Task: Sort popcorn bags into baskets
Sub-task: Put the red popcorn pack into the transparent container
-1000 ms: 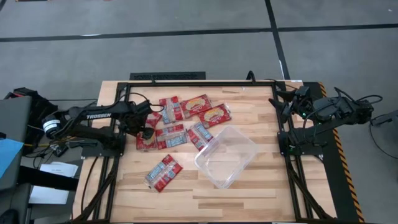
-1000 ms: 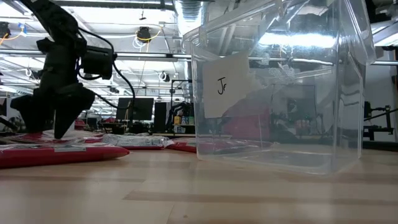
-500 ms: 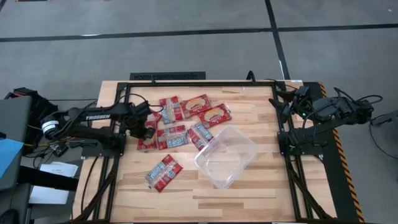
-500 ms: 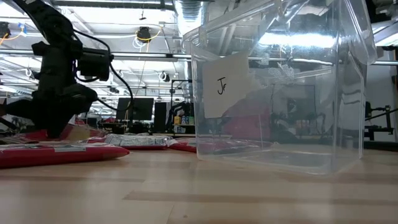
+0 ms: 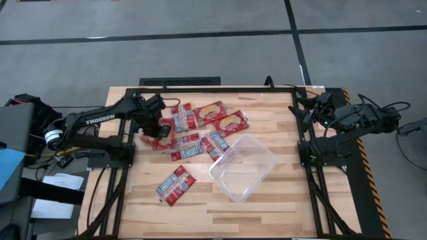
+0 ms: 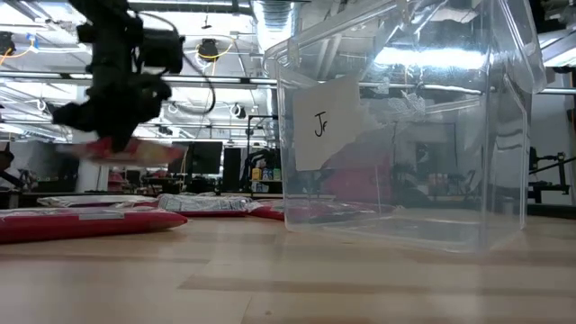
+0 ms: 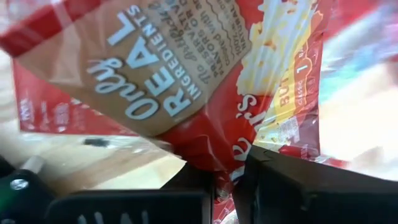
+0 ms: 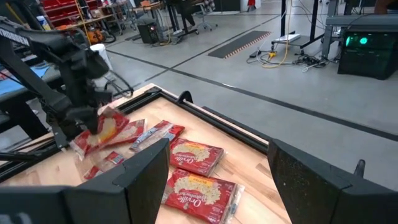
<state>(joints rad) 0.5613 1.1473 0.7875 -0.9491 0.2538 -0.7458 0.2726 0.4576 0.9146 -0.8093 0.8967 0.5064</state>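
Tub [image 5: 243, 167] on the desk [image 5: 267, 207], right of centre, looks empty, so nothing sorted yet. One bag [image 5: 175, 184] lies alone near-left of the tub; the other loose bags [image 5: 217, 119] are spread flat farther back, left of centre. Left end effector [image 5: 159, 129] is clamped on a lifted bag [image 6: 121, 151], which hangs off the desk above the pile's left edge, well left of the tub. Right end effector [image 8: 217, 180] waits at the far right edge, fingers apart, holding nothing.

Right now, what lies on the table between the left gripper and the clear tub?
In the high view, loose popcorn bags lie between the left gripper, holding one packet, and the tub.
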